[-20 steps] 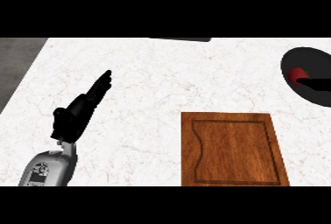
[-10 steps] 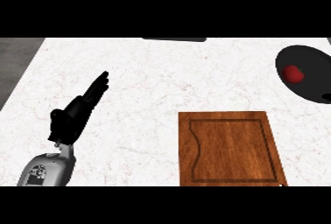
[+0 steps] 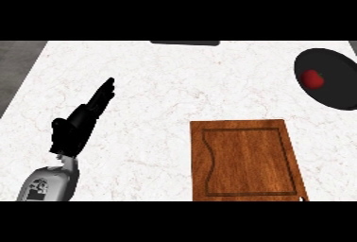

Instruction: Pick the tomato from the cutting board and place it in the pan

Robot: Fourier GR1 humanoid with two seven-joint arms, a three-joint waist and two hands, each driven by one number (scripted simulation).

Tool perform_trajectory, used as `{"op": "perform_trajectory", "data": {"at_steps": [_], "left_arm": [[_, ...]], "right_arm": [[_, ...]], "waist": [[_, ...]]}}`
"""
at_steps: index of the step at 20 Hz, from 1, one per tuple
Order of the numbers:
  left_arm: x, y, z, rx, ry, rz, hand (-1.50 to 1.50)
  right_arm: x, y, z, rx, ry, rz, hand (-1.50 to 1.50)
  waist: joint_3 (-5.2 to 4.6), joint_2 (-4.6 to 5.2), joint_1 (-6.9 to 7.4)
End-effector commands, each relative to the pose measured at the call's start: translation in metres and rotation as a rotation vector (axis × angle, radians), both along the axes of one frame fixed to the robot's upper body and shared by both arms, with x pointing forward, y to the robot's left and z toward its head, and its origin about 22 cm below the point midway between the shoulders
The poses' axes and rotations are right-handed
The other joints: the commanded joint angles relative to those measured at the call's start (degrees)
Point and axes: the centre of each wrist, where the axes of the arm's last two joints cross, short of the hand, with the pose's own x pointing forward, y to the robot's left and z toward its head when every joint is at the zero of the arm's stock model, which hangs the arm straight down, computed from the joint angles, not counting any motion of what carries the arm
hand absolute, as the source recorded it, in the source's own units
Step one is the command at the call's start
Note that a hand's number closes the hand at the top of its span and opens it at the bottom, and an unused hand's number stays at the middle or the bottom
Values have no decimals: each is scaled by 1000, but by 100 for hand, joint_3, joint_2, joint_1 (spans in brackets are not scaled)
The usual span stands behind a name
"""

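Note:
A red tomato (image 3: 314,79) lies inside the black pan (image 3: 335,94) at the right edge of the counter. The wooden cutting board (image 3: 245,160) sits at the lower middle right with nothing on it. My left hand (image 3: 78,125) rests at the left, fingers straight and pointing up toward the far right, holding nothing. My right hand does not show in the head view.
A dark flat object (image 3: 185,42) lies along the counter's far edge. The white marble counter (image 3: 174,85) ends at the left in a grey floor strip (image 3: 17,61).
The pan with the tomato has slid further into view from the right edge. The whole scene has shifted slightly left; my left hand keeps the same pose.

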Motion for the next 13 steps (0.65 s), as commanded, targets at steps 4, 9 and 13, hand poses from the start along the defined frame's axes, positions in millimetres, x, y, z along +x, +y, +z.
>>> {"op": "perform_trajectory", "data": {"at_steps": [4, 9, 13], "left_arm": [[-5, 7, -8, 3, 5, 29, 0], [1, 16, -1, -8, 19, 12, 0], [-7, 15, -8, 2, 16, 12, 0]], "right_arm": [[-29, 0, -34, 47, -58, 61, -150], [-48, -12, -36, 25, -61, 87, -150], [-49, -6, -44, 12, -51, 52, -150]], "waist": [[-11, -53, -43], [-11, -65, -121], [-12, -77, -44]]}}
